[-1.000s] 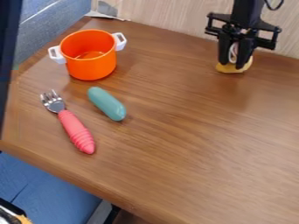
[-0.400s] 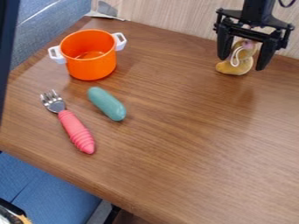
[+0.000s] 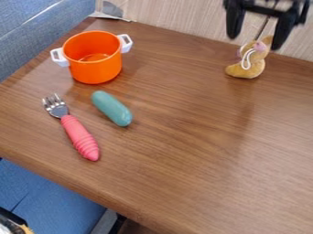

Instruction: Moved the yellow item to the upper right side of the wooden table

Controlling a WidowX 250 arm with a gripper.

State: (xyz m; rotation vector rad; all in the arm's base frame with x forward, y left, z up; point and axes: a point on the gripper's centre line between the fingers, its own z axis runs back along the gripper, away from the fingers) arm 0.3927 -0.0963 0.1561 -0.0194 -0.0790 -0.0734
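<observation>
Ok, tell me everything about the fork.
The fork has a shiny, metal-looking head and a thick pink handle with ridges, perhaps rubber or plastic. It lies on the wooden table, tines toward the upper left, left of the teal item and below the orange pot, touching neither.

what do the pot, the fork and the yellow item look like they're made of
Pot: probably glossy plastic, from its bright highlights. Fork: shiny metal tines, matte ridged handle, perhaps rubber or silicone. Yellow item: seemingly soft, fuzzy fabric.
</observation>
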